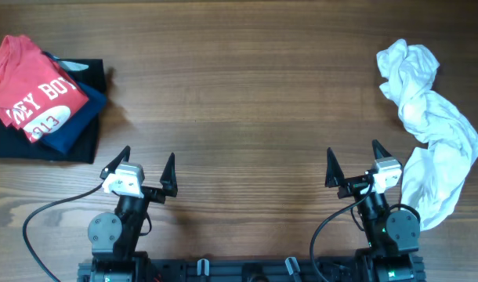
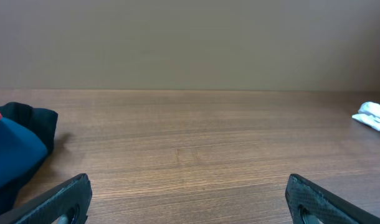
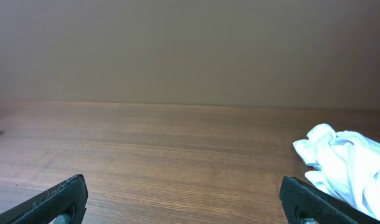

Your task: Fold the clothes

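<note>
Two hands, both mine, and neither has hold of anything. My left hand (image 1: pixel 149 160) and my right hand (image 1: pixel 353 157) are raised above the near edge of the worktop (image 1: pixel 239 94), jaws spread as wide as they go, with bare wood between the fingers in both wrist views. I judge this a ready stance: parked clear of the cloth, so the middle of the worktop is free for spreading and folding.

The white T-shirt (image 1: pixel 431 133) lies crumpled in a long twisted heap along the far right side, running from the back of the worktop down to just beside the base of my right arm. It is not laid flat at all, so folding has not begun. My right hand is the near one to it. My left is well apart from it, and sees only a sliver of white at the edge of its view.

On the left lies a stack that is not my job: a red shirt (image 1: pixel 35 90) with white lettering on top of navy and black garments (image 1: pixel 74 129).

Much is hard to read. The T-shirt is so bunched that I cannot make out collar, sleeves or hem, nor any print on it. My right wrist camera cuts it off at the frame edge. The lettering on the red shirt is partly folded under, and the stack runs off the left edge overhead.
</note>
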Available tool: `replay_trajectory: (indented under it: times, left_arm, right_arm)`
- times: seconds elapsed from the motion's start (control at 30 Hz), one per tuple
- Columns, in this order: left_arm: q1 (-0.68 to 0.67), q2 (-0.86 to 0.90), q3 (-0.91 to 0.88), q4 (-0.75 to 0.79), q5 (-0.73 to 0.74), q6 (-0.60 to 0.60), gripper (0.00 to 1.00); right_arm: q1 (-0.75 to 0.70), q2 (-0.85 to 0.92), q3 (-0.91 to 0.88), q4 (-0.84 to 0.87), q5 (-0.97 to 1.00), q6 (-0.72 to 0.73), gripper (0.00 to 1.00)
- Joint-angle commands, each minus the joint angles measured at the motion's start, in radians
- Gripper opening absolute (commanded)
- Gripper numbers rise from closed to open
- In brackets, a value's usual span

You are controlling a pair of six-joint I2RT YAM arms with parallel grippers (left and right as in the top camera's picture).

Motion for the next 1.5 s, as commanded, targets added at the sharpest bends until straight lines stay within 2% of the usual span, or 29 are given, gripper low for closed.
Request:
replay_trajectory:
  times: [0.0, 0.07, 0.23, 0.4, 0.53, 0.67, 0.77, 0.83, 0.9, 0.93, 1.03, 1.13, 1.27, 1.47]
  left_arm:
    - [-0.006, -0.004, -0.01, 0.005, -0.002, 0.016, 1.0]
    - [-0.006, -0.003, -0.01, 0.002, -0.002, 0.01, 1.0]
    - [-0.006, 0.012, 0.027, -0.045, -0.002, -0.06, 1.0]
    - [-0.006, 0.131, 0.224, -0.219, -0.002, -0.06, 1.0]
    - [-0.006, 0.291, 0.399, -0.314, -0.002, -0.06, 1.0]
    - [-0.006, 0.55, 0.67, -0.495, -0.002, -0.06, 1.0]
    - [-0.006, 0.68, 0.805, -0.634, -0.002, -0.06, 1.0]
    - [-0.006, 0.76, 0.871, -0.713, 0.0, -0.06, 1.0]
    - [-0.006, 0.791, 0.883, -0.731, 0.041, -0.06, 1.0]
    - [-0.006, 0.8, 0.883, -0.731, 0.066, -0.06, 1.0]
    - [-0.006, 0.806, 0.883, -0.731, 0.081, -0.06, 1.0]
    - [-0.006, 0.806, 0.883, -0.734, 0.081, -0.06, 1.0]
    - [-0.006, 0.806, 0.883, -0.734, 0.081, -0.06, 1.0]
    - [-0.006, 0.806, 0.883, -0.734, 0.081, -0.06, 1.0]
  right_arm:
    - [-0.004, -0.009, -0.001, 0.005, -0.018, -0.003, 1.0]
    - [-0.004, -0.009, -0.001, 0.005, -0.02, 0.058, 1.0]
    - [-0.004, 0.021, 0.04, -0.074, 0.001, 0.061, 1.0]
    - [-0.004, 0.145, 0.203, -0.257, 0.051, 0.065, 1.0]
    - [-0.004, 0.317, 0.396, -0.405, 0.087, 0.066, 1.0]
    - [-0.004, 0.603, 0.644, -0.614, 0.09, 0.069, 1.0]
    - [-0.004, 0.809, 0.808, -0.751, 0.071, 0.056, 1.0]
    - [-0.004, 0.929, 0.9, -0.785, 0.011, 0.039, 1.0]
    - [-0.005, 1.008, 0.941, -0.79, 0.022, 0.001, 1.0]
    - [-0.007, 1.04, 0.946, -0.789, 0.097, 0.035, 1.0]
    - [-0.07, 1.158, 0.946, -0.868, 0.41, 0.318, 1.0]
    - [-0.213, 1.291, 0.945, -0.896, 0.438, 0.433, 1.0]
    - [-0.366, 1.485, 0.945, -0.854, 0.37, 0.403, 1.0]
    - [-0.458, 1.673, 0.943, -0.793, 0.394, 0.403, 0.97]
